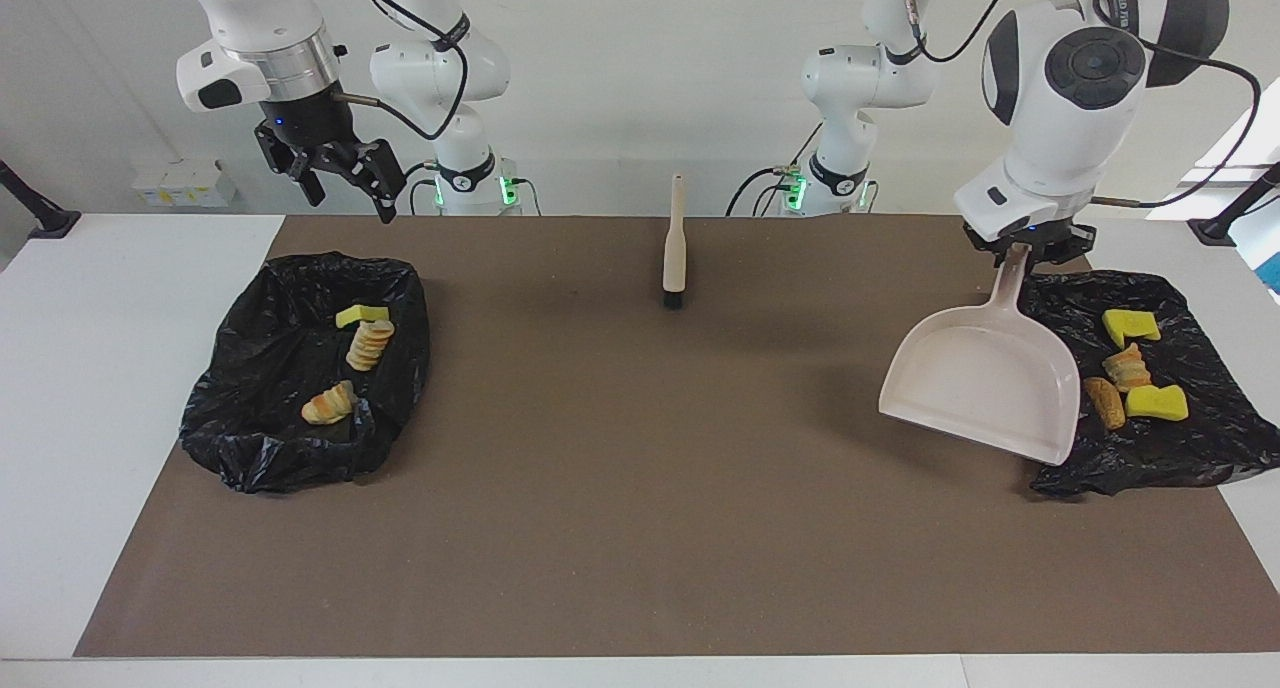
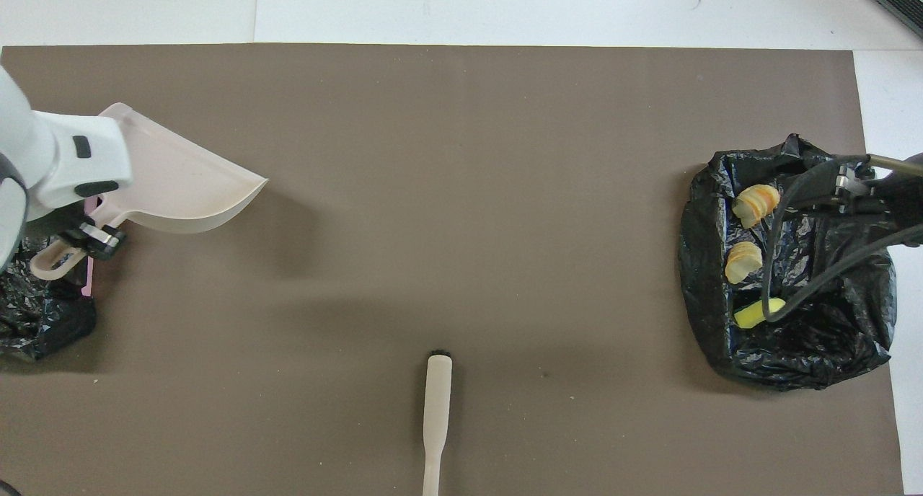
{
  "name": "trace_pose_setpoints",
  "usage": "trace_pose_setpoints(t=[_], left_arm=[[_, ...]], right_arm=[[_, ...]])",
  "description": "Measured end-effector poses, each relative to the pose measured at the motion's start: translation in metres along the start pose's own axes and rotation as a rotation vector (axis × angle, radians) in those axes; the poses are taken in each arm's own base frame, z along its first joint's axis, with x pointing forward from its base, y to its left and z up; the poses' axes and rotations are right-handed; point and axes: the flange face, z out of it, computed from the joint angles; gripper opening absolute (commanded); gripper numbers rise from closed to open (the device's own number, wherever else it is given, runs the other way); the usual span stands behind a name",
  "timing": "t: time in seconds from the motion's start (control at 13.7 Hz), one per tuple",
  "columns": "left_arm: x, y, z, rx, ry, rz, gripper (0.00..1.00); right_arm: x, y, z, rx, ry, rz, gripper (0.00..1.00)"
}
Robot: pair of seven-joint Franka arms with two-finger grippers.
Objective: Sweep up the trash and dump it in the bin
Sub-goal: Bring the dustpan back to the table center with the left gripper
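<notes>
My left gripper is shut on the handle of the beige dustpan, which hangs empty over the mat beside the black-bag bin at the left arm's end. In that bin lie trash pieces: two yellow sponge chunks and two brown bread lumps. In the overhead view the dustpan and left gripper cover most of this bin. My right gripper hangs open and empty above the mat's edge near the second bin, which holds a yellow sponge and two bread lumps.
A beige brush with dark bristles lies on the brown mat midway between the arm bases, handle toward the robots. It also shows as the brush in the overhead view. White table borders the mat.
</notes>
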Motion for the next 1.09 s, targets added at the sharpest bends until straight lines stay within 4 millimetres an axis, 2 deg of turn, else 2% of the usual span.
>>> trace_pose_setpoints(t=[0.29,0.51,0.58,0.8,1.09], left_arm=[[0.024,0.091,-0.026,-0.169,0.115,-0.231,0.00],[0.033,0.158,-0.041,-0.239,0.178,-0.254,0.00],[0.035,0.177,-0.041,-0.245,0.193,-0.244,0.00],[0.045,0.221,-0.018,-0.287,0.218,-0.211,0.00],[0.071,0.285,0.043,-0.296,0.217,-0.205,0.00]], right_arm=[[-0.001,0.000,0.000,-0.001,-0.002,-0.001,1.00],[-0.003,-0.002,0.002,0.016,-0.015,-0.003,1.00],[-0.003,-0.002,0.002,0.018,-0.016,-0.003,1.00],[-0.003,-0.002,0.003,0.018,-0.017,-0.003,1.00],[-0.003,-0.003,0.006,0.015,-0.023,-0.040,1.00]])
